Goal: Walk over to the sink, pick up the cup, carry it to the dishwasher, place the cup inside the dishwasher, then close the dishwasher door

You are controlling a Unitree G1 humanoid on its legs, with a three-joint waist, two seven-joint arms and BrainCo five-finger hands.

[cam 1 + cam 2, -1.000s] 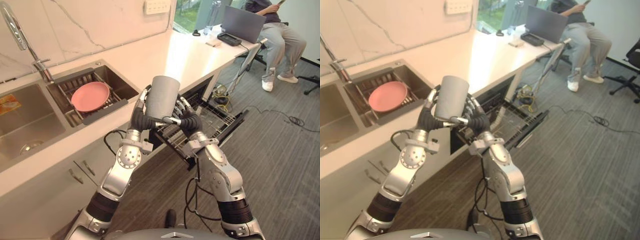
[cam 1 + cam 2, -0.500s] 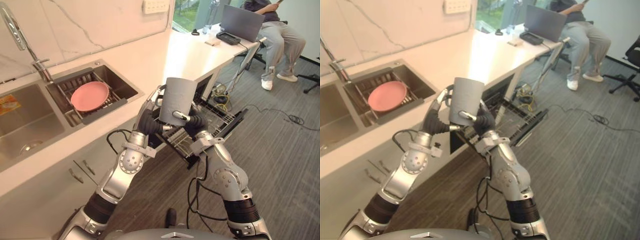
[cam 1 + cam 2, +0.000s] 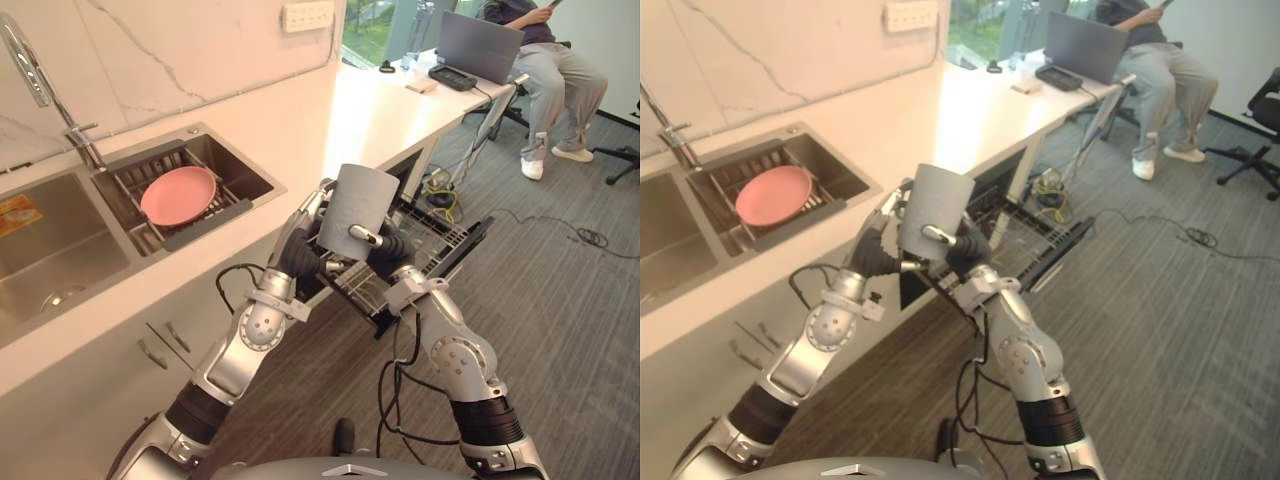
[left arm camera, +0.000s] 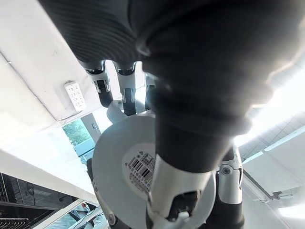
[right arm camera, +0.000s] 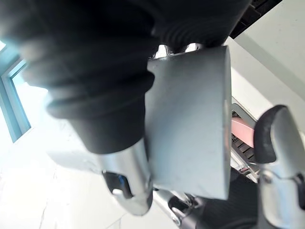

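I hold a grey cup upright, tilted slightly, between both hands at chest height, over the counter's edge and the near corner of the open dishwasher. My left hand has its fingers curled round the cup's left side. My right hand grips the right side, thumb across the front. The left wrist view shows the cup's white base with a label, and the right wrist view shows its grey wall. The dishwasher's wire rack is pulled out and its door hangs down.
A pink plate lies on a rack in the sink by the faucet. A person sits by a laptop at the counter's far end. Cables lie on the floor, and an office chair stands at the right.
Both hands have carried the cup rightward and slightly nearer to me, toward the dishwasher rack, and the cup now tilts a little more. The view has shifted slightly.
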